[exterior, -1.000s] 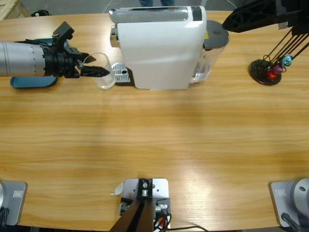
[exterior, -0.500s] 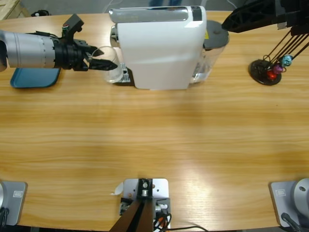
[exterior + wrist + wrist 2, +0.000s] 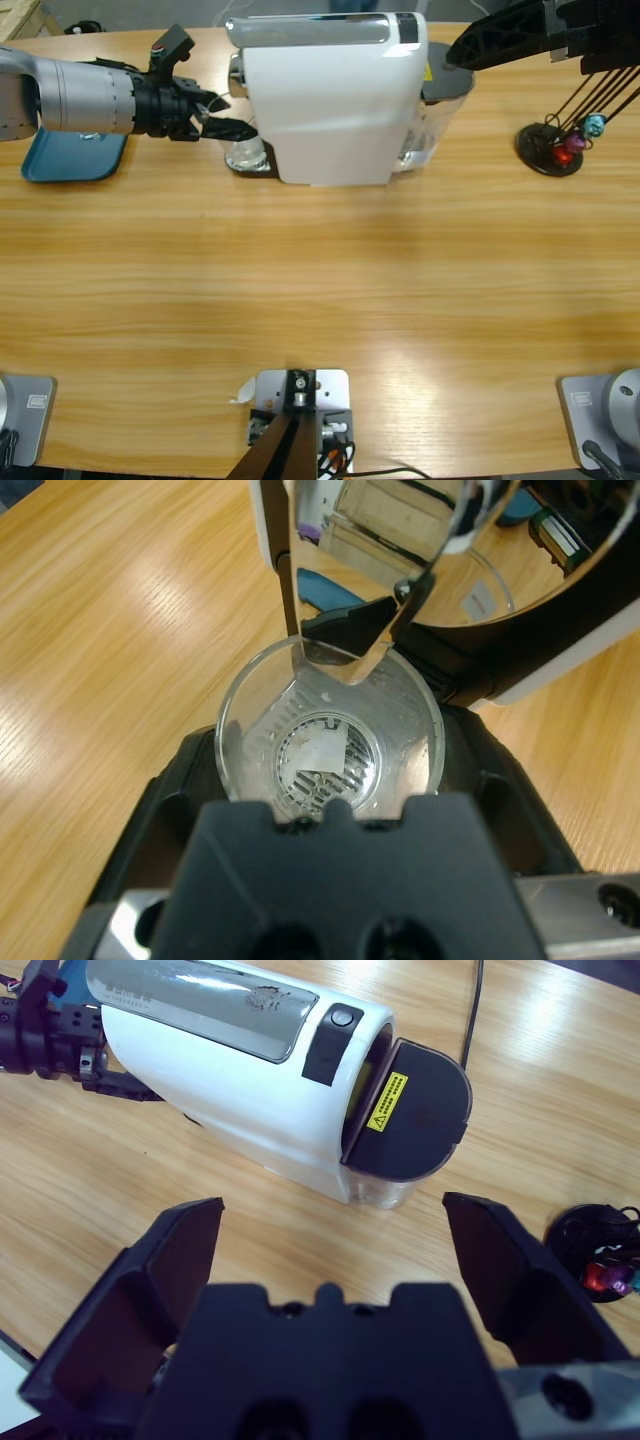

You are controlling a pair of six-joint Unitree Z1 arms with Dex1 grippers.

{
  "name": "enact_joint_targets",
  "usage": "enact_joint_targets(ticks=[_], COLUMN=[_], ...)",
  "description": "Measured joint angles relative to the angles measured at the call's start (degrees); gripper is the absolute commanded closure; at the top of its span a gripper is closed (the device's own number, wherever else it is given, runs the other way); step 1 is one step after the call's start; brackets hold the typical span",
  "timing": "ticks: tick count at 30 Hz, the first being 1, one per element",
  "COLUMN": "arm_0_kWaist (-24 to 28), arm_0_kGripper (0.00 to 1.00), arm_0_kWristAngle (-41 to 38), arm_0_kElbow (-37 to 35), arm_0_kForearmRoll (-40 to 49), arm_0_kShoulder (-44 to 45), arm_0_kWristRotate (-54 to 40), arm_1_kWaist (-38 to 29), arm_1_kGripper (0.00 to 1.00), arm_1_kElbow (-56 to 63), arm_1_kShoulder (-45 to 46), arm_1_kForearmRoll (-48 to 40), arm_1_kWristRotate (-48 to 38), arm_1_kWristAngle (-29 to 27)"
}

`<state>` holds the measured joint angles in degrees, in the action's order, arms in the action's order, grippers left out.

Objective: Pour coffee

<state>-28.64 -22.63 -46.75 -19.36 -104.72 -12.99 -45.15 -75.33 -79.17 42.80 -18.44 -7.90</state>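
I see no coffee anywhere yet: the clear glass (image 3: 330,750) is empty, with only the drip grate (image 3: 322,763) showing through its bottom. It sits on the grate right under the chrome spout (image 3: 395,540) of the white coffee machine (image 3: 335,95). I judge this to be the placing step, glass going under the outlet. My left gripper (image 3: 228,127) holds the glass, its black jaws closed narrowly on the wall nearest me. Next I would let go and back off without tipping it, then get the machine brewing. My right gripper (image 3: 335,1260) hovers to the right of the machine with its jaws spread wide, holding nothing, the top button (image 3: 343,1018) ahead of it.
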Motion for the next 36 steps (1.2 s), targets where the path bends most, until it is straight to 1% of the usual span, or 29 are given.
enact_joint_targets(ticks=[2,4,5,15,19,23,27,29,30,31,32,33,34,36], arm_0_kWaist=[-0.01,-0.10,-0.17,-0.33,-0.33,-0.33,-0.26,-0.17,-0.11,-0.09,-0.09,-0.12,-0.19,-0.48], arm_0_kGripper=[0.070,0.016,0.009,0.004,0.004,0.004,0.009,0.009,0.010,0.013,0.013,0.016,0.018,0.018], arm_0_kWristAngle=[0.00,0.00,0.00,0.00,0.00,0.00,1.27,2.28,2.93,3.54,4.16,5.15,6.35,8.76], arm_0_kElbow=[0.08,0.45,0.62,0.86,2.03,3.52,3.81,4.18,4.35,4.56,4.86,5.31,5.72,6.39], arm_0_kForearmRoll=[0.00,0.00,0.00,0.00,0.00,1.84,7.15,10.26,12.21,14.18,16.29,18.74,21.29,26.99], arm_0_kShoulder=[0.00,-0.01,-0.05,-0.11,0.38,4.43,10.53,13.35,14.74,16.24,17.81,19.56,21.13,23.94], arm_0_kWristRotate=[0.00,-0.07,-0.10,-0.29,-0.88,-1.28,-1.60,-1.77,-1.78,-1.78,-1.78,-1.78,-1.78,-1.78], arm_1_kWaist=[0.00,0.00,0.00,0.00,0.00,0.00,0.00,0.01,0.01,0.01,0.22,0.78,1.39,1.97], arm_1_kGripper=[0.000,0.000,0.000,0.000,0.000,0.000,0.001,0.145,0.267,0.471,0.640,0.904,1.000,1.000], arm_1_kElbow=[0.00,0.00,0.00,0.00,0.00,-0.06,-0.34,-0.52,-0.79,-1.60,-3.88,-7.08,-10.84,-18.21], arm_1_kShoulder=[-0.04,-0.07,-0.07,-0.13,-0.14,-0.14,-0.14,-0.14,-0.14,-0.16,-0.45,-0.87,-1.55,-3.68], arm_1_kForearmRoll=[0.00,-0.01,-0.01,-0.01,-0.01,-0.01,0.02,0.19,0.82,2.18,5.13,8.87,12.70,19.02], arm_1_kWristRotate=[0.00,0.00,0.00,0.00,0.00,0.00,0.00,0.00,0.00,0.02,0.15,0.29,0.45,0.74], arm_1_kWristAngle=[0.01,0.03,0.04,0.91,0.97,0.97,0.97,0.94,0.75,0.30,-0.29,-0.47,-0.48,-0.48])
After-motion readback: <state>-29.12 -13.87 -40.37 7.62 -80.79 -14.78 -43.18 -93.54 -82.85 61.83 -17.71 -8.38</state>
